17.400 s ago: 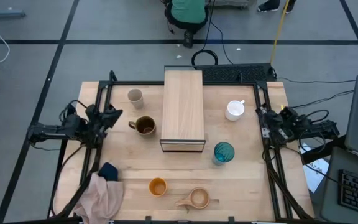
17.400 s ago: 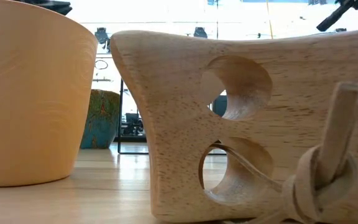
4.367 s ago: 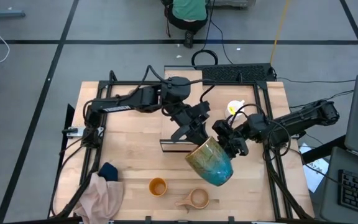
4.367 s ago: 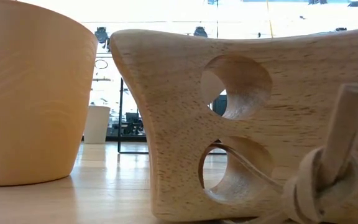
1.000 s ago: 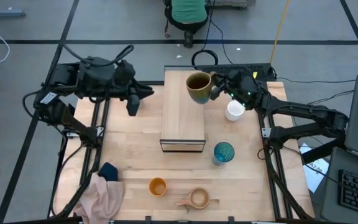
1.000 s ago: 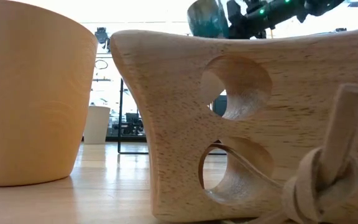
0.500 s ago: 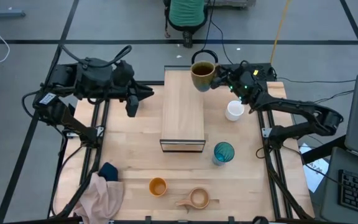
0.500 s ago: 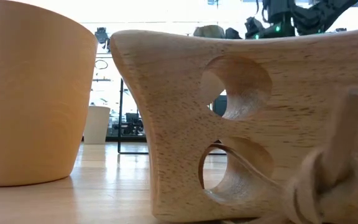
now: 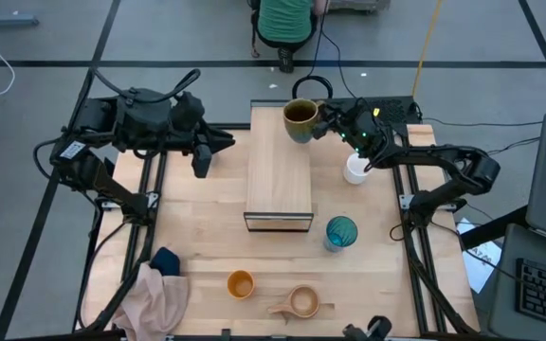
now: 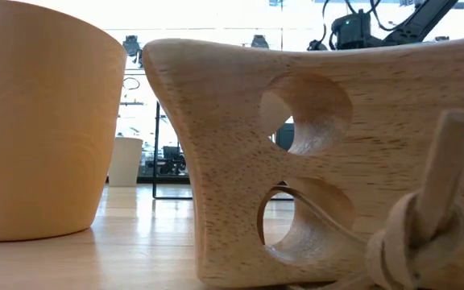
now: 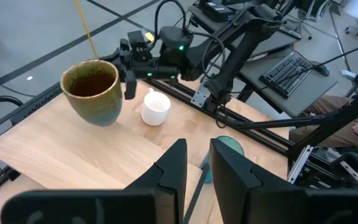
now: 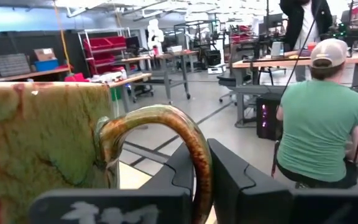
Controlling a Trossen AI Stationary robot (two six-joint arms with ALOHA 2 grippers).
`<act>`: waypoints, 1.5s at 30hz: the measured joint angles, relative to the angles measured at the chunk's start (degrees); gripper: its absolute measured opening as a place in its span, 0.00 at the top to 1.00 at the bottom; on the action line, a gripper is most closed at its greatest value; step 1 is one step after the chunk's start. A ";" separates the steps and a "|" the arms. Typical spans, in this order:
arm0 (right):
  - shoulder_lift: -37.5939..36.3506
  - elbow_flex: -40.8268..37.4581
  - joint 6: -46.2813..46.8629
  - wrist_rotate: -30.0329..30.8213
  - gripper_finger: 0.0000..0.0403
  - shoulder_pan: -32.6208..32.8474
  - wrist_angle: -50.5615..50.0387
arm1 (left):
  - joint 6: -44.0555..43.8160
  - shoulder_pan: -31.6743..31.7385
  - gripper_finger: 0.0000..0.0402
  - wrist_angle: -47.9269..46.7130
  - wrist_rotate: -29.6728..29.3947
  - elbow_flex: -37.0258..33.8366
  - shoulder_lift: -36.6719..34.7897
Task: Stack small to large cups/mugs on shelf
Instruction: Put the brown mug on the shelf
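Dark, the left end effector (image 9: 200,161) hangs at nine o'clock of the shelf (image 9: 280,166), fingers (image 11: 174,168) nearly pressed together, holding nothing. Right of it, the olive-brown mug (image 9: 300,120) hangs over the shelf's twelve o'clock end, its handle pinched by the right end effector (image 9: 328,120). At three o'clock the white mug (image 9: 355,169) stands on the worktop (image 9: 207,242); the teal tumbler (image 9: 340,232) stands at five.
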 joint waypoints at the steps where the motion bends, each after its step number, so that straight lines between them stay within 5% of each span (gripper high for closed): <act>1: 0.45 0.00 -0.57 -0.02 0.96 -0.12 0.74 | -0.17 0.00 0.83 -0.04 0.06 0.00 0.00; 18: 5.00 0.00 -0.79 -1.94 0.96 -3.91 4.54 | -0.43 -0.02 0.83 -0.31 0.62 0.04 0.02; 22: 5.08 0.00 -0.41 -6.73 0.96 -5.03 3.71 | -0.43 -0.02 0.83 -0.33 0.62 0.04 0.02; 45: 9.18 0.13 -0.02 -10.99 0.89 -2.77 4.37 | -1.74 -1.02 0.83 -1.97 1.16 0.04 0.04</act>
